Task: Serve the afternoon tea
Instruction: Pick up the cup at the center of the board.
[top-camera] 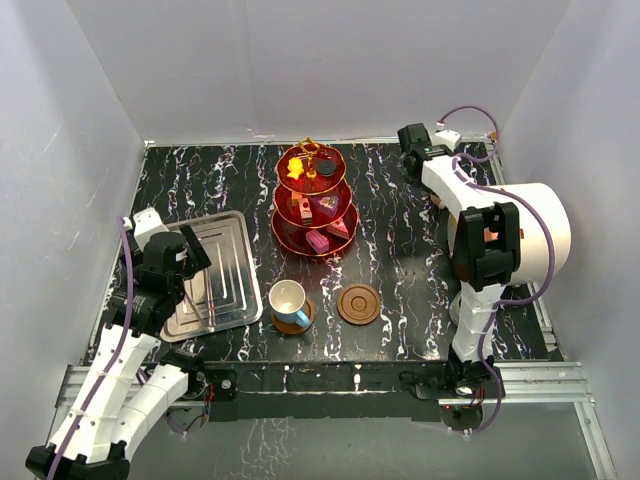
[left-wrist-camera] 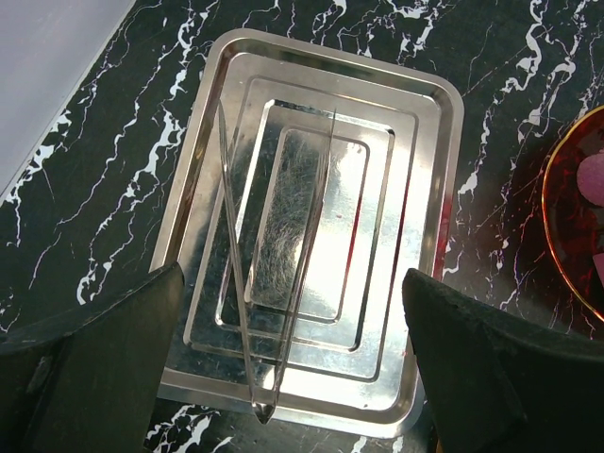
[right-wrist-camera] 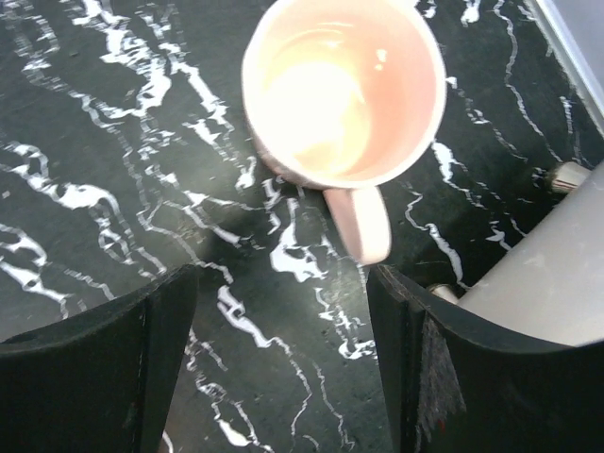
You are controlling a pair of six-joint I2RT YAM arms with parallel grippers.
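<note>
**Q:** Where did the tea set stand?

**A:** The red three-tier stand stood upright at the middle of the table, toward the far side, with its gold rod rising from the top tier. Block sweets lay on all three tiers: yellow and dark pieces on top, pink and red ones lower down.

**Q:** And the cups?

**A:** The blue cup sat upright on a brown saucer, near of the stand and slightly to its left. The second saucer lay bare just to the right of the first, not touching it. The pink cup stood upright on the table at the far right, off any saucer. The top view mostly hid it behind the right arm.

**Q:** What about the right gripper?

**A:** The right gripper hung over the pink cup with its fingers spread wide and gripped nothing. The cup's handle pointed back toward the gripper.

**Q:** The left one?

**A:** The left gripper was also spread wide and empty, poised above the silver tray at the left of the table. Clear tongs lay in the tray, the joined end toward its near rim. I could not tell how high the gripper was above them.

**Q:** Anything else?

**A:** A big white cylinder stood at the right edge, just beside the right arm.
</note>
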